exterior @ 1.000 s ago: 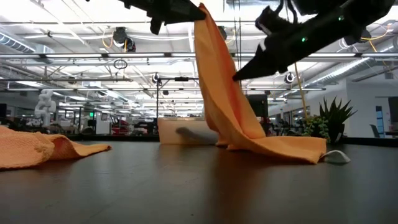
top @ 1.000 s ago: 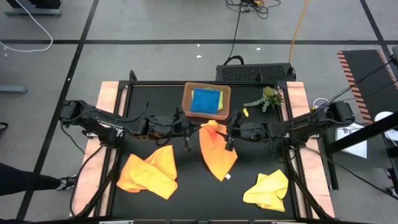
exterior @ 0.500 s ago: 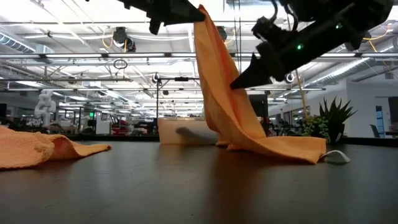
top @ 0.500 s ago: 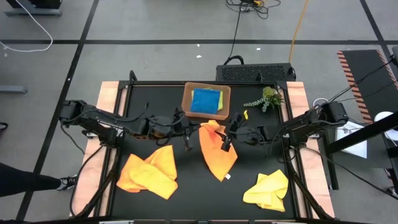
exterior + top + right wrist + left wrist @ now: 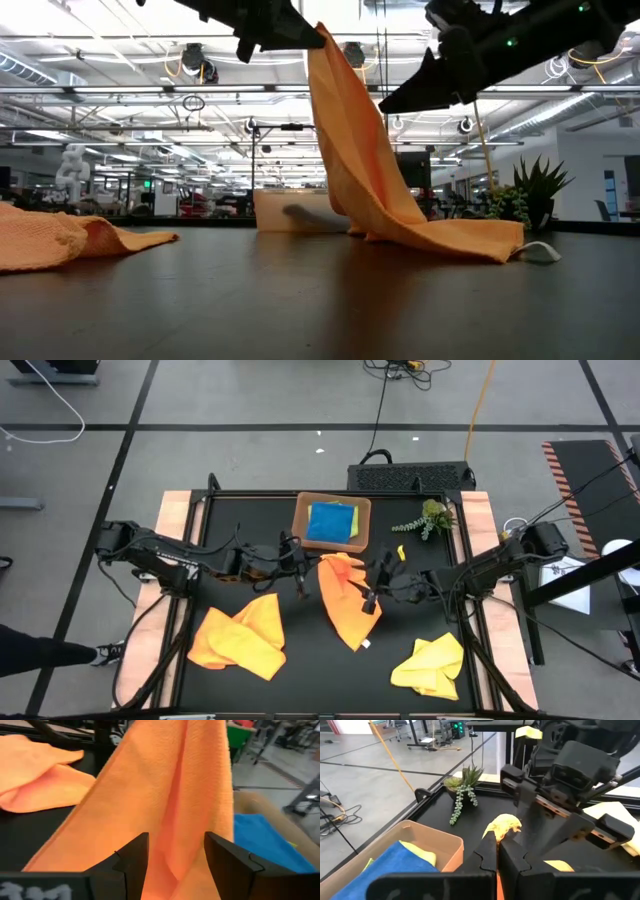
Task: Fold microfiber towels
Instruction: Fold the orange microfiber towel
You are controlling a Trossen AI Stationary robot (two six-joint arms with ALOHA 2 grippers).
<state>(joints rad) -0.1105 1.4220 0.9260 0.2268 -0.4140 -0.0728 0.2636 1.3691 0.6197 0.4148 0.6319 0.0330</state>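
Note:
An orange microfiber towel [image 5: 350, 615] hangs at mid-table from my left gripper [image 5: 305, 568], which is shut on its top. Its lower end [image 5: 450, 240] lies spread on the table. My right gripper [image 5: 368, 597] stands open at the towel's right side. Its fingers face the hanging cloth [image 5: 170, 795]; I cannot tell whether they touch it. A second orange towel [image 5: 240, 640] lies crumpled at the near left. A yellow towel [image 5: 430, 665] lies at the near right. A blue towel [image 5: 330, 522] rests on a lime green one in the brown tray [image 5: 300, 510]. My left gripper pinches the orange towel's top corner [image 5: 322, 38] between its two shut fingers [image 5: 512, 860], coming almost level from the table's left. The cloth hangs below in long slack folds and slants down to its lower end on the table. One layer or several, I cannot tell.
A small plant sprig [image 5: 428, 518] lies at the far right beside the tray. Bare black tabletop [image 5: 330, 675] shows along the near edge between the crumpled towels. Wooden side boards [image 5: 175, 520] flank the table.
My right gripper has swung toward the table's near edge along the hanging towel, its fingers still apart. The towel still hangs from my left gripper with its lower end on the table.

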